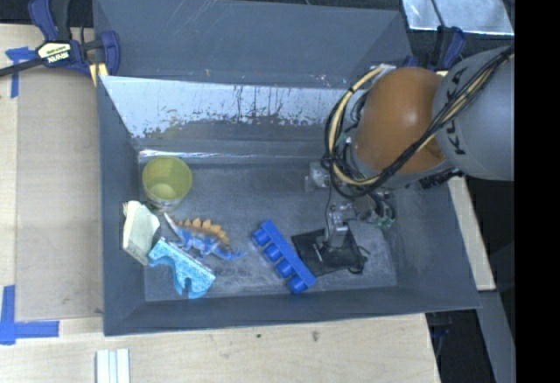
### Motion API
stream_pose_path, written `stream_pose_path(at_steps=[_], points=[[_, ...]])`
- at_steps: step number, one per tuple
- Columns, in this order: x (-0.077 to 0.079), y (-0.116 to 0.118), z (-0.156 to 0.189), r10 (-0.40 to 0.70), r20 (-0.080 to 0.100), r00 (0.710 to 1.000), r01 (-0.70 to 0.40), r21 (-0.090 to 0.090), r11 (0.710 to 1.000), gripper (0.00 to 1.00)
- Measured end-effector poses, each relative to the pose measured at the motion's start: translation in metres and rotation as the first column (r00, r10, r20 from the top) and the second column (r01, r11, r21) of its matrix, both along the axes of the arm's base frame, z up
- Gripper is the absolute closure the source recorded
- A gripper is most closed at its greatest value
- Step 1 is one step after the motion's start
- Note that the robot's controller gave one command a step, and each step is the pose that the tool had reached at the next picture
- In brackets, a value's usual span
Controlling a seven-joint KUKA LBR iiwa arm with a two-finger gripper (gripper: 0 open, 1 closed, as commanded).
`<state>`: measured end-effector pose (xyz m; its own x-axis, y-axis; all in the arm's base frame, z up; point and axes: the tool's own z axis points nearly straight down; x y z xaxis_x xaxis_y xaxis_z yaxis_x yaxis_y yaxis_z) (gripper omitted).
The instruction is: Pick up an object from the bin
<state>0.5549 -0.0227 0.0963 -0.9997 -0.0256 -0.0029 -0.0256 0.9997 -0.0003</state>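
Hanging low near the front right corner of the grey metal bin [262, 110], the pincer [337, 237] sits right above one flat black piece [306, 248] with a matte, angular outline; whether it is released or clenched I cannot tell. Just left of that piece lies one blue plastic block [282, 256], long and ridged with a row of bumps. Near the left edge are more single things, among them one round yellow-green cup [166, 179], one cream crumpled piece [138, 230], one tan knobbly toy [203, 228] and one light blue soft-looking scrap [184, 268].
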Motion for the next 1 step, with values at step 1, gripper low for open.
stream_pose_path(at_steps=[1], points=[[-0.0132, -0.0137, -0.0117, 0.071, -0.009, 0.997, -0.071, 0.0, 0.997, 0.0]])
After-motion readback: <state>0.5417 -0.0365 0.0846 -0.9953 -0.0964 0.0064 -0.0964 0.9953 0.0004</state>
